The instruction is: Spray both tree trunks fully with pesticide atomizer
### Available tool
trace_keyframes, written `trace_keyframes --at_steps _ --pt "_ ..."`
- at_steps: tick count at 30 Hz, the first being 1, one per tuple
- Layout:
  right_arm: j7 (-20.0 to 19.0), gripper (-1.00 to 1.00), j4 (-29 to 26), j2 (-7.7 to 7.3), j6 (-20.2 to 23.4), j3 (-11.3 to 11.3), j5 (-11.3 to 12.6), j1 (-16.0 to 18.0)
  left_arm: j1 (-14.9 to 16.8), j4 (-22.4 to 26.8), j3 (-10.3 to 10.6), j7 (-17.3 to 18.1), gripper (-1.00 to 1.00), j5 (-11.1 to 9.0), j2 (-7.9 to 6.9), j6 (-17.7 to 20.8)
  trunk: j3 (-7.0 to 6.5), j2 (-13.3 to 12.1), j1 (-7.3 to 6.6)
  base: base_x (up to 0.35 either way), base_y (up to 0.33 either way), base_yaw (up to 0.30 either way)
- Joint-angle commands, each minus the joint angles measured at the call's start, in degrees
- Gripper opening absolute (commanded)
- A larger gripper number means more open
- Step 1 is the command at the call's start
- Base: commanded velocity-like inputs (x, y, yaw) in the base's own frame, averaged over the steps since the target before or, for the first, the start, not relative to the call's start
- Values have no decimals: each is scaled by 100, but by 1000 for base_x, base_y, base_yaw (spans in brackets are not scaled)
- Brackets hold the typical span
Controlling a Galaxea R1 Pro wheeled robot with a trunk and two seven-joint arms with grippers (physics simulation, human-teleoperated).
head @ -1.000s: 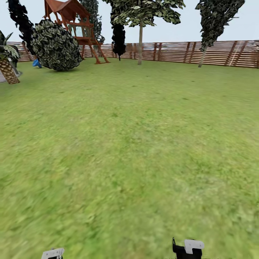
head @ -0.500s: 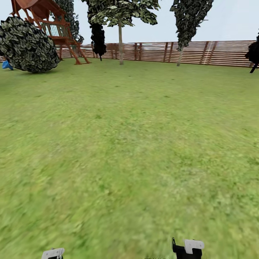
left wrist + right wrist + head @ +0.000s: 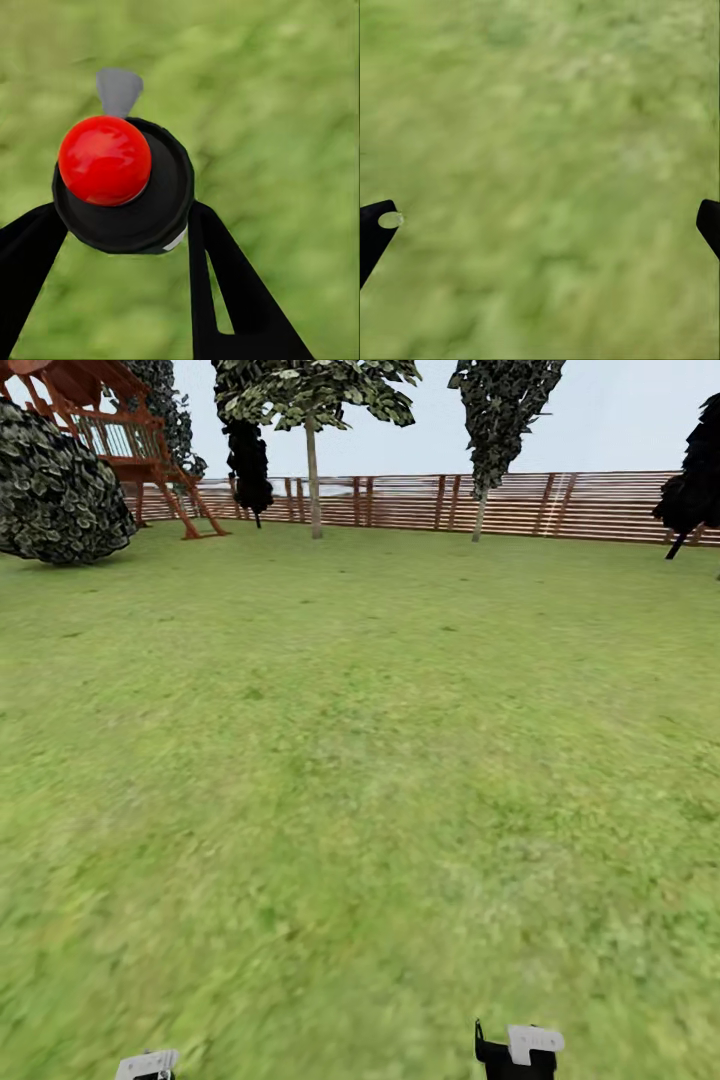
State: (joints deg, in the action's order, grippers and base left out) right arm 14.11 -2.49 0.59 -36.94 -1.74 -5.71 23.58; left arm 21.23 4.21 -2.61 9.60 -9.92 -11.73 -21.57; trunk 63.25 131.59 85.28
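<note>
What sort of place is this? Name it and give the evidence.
A fenced back garden, most likely. A wide green lawn runs to a brown slatted wooden fence, trees stand along it, and a wooden play tower rises at the far left beside a round bush.

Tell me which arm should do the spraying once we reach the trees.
Left. Its gripper is shut on the black atomizer with the red round cap and grey nozzle. The right gripper is open over green grass, holding nothing.
</note>
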Motion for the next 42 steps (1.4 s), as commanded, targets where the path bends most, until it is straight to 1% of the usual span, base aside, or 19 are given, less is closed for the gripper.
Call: trace_keyframes --at_steps 1,12,23,32,42 --pt "47 100 3 6 -7 -19 -61 0 4 -8 -29 59 -100 -59 2 -5 12 2 2 335 91 200" --pt "52 100 3 12 -6 -19 -63 -1 4 -16 -29 50 -100 -71 -4 12 84 2 2 335 122 194" --pt "12 100 12 -30 -6 -2 -114 -1 4 -16 -29 50 -100 -72 4 20 88 2 2 335 157 13" --pt "12 100 12 -10 -6 -1 -106 0 4 -16 -29 50 -100 -72 10 22 88 2 2 335 106 0" --pt "21 100 12 -6 -6 -1 -99 -1 4 -16 -29 50 -100 -72 13 18 88 2 2 338 4 156"
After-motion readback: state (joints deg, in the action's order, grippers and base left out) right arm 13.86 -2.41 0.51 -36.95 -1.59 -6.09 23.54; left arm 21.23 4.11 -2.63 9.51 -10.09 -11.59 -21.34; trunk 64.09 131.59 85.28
